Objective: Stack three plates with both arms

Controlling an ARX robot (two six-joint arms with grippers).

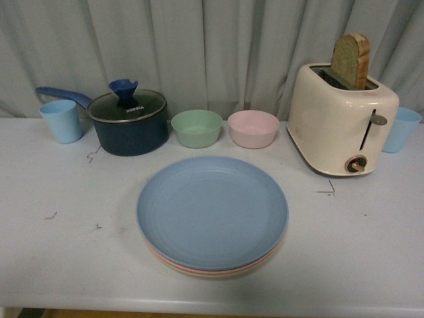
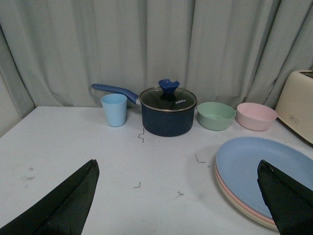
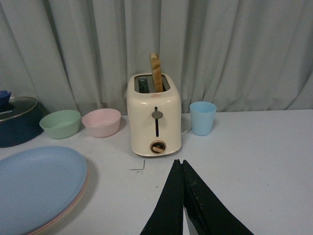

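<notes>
Left side of the bench (image 1: 59, 225): a light blue cup (image 1: 61, 120) stands at the far edge, with a dark blue lidded saucepan (image 1: 129, 122) just beside it. The left end effector (image 2: 181, 196) appears only in the left wrist view; its two black fingers are spread wide with nothing between them, and it hangs over bare bench, apart from the plates.

Centre: a mint bowl (image 1: 197, 128) and a pink bowl (image 1: 253, 128) sit side by side behind the stack. The light blue plate (image 1: 212, 212) lies on top, level and face up. Beneath it a thin rim of the pink plate (image 1: 173, 263) shows, and below that an edge of the cream-beige plate (image 1: 255, 267). The three sit nearly concentric, with only a slight offset at the near edge.

Right side: a cream toaster (image 1: 341, 119) holds one slice of bread (image 1: 350, 61), with a second blue cup (image 1: 401, 129) beyond it. The right end effector (image 3: 183, 196) has its fingers pressed together and holds nothing; it sits clear of the stack, in front of the toaster.

Assessment: all three plates appear stacked and neither arm is in contact with them. The task looks complete; at most a retreat of the arms remains.
</notes>
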